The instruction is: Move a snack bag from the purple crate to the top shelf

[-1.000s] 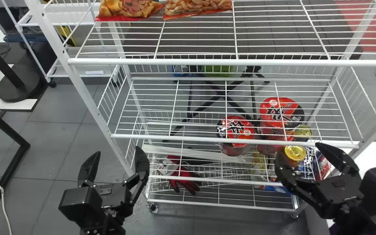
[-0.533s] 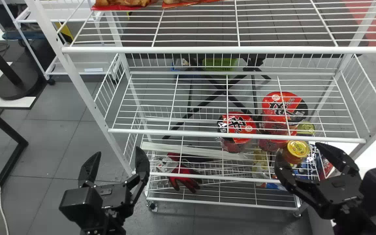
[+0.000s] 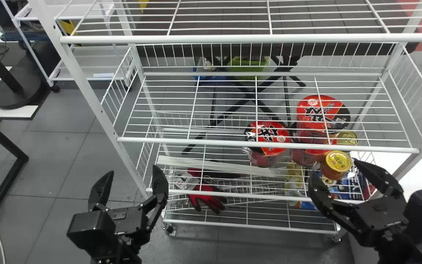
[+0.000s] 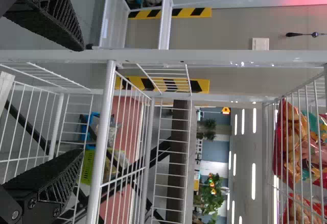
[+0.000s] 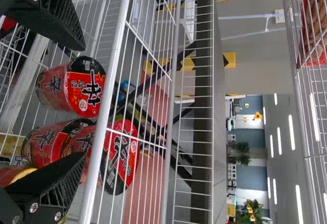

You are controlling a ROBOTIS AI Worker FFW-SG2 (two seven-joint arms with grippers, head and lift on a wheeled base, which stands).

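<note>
Grey tiled floor [image 3: 68,161] spreads under everything, with long ceiling lights [image 5: 299,201] glowing farther back. Across it stands a white wire rack [image 3: 233,38], wider than both arms are apart; behind it are a dark table [image 4: 177,160] on crossed legs and, past its left upright, a white cart [image 3: 79,62]. Both grippers hang before the rack, fingers spread and holding nothing: the left gripper [image 3: 129,181] by the lower front-left upright, the right gripper [image 3: 335,168] near the right end. A green basket [image 3: 247,66] sits behind the rack. Snack bags [image 4: 294,152] lie on the top shelf, toward its left end. Beneath the middle shelf, nearer the right edge than the left, are red noodle cups [image 3: 269,135]. A red glove [image 3: 207,198] lies low toward the left, and yellow-lidded cans [image 3: 337,163] stand beside the cups.
</note>
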